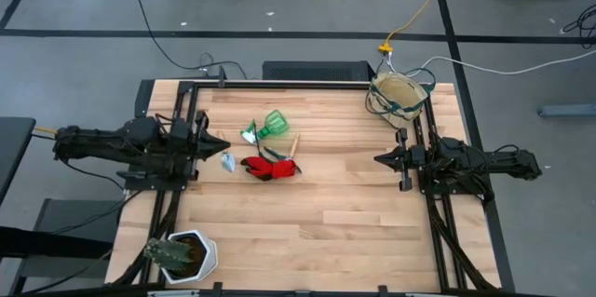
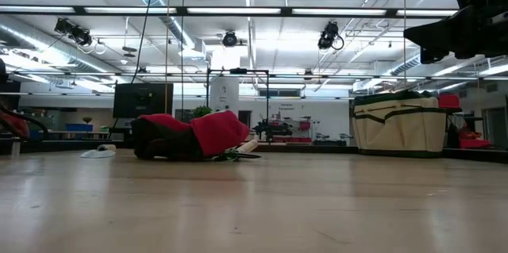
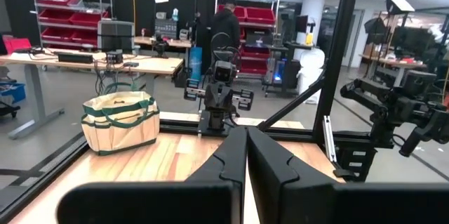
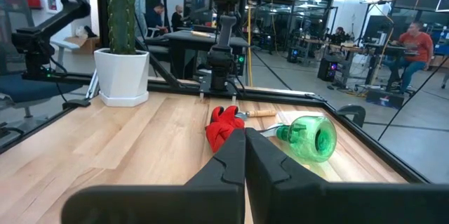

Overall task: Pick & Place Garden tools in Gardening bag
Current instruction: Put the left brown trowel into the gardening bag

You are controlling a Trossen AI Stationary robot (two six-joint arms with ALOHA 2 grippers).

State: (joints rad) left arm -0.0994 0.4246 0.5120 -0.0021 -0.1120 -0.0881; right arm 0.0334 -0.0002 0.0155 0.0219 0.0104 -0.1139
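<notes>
A translucent green watering vessel (image 1: 272, 126) lies on its side at the table's middle, far half; it also shows in the right wrist view (image 4: 309, 138). A red glove (image 1: 270, 167) lies flat just nearer, with wooden-handled tools (image 1: 293, 145) beside and under it. A small pale tool (image 1: 228, 160) lies to its left. The beige bag with green trim (image 1: 399, 97) stands upright at the far right corner. My left gripper (image 1: 226, 143) is shut and empty, left of the tools. My right gripper (image 1: 377, 158) is shut and empty, right of them.
A white pot with a cactus (image 1: 182, 255) stands at the near left corner. Black frame rails (image 1: 424, 195) run along the table's left, right and far sides. Bare wood (image 1: 326, 222) lies on the near half. People show in the room beyond.
</notes>
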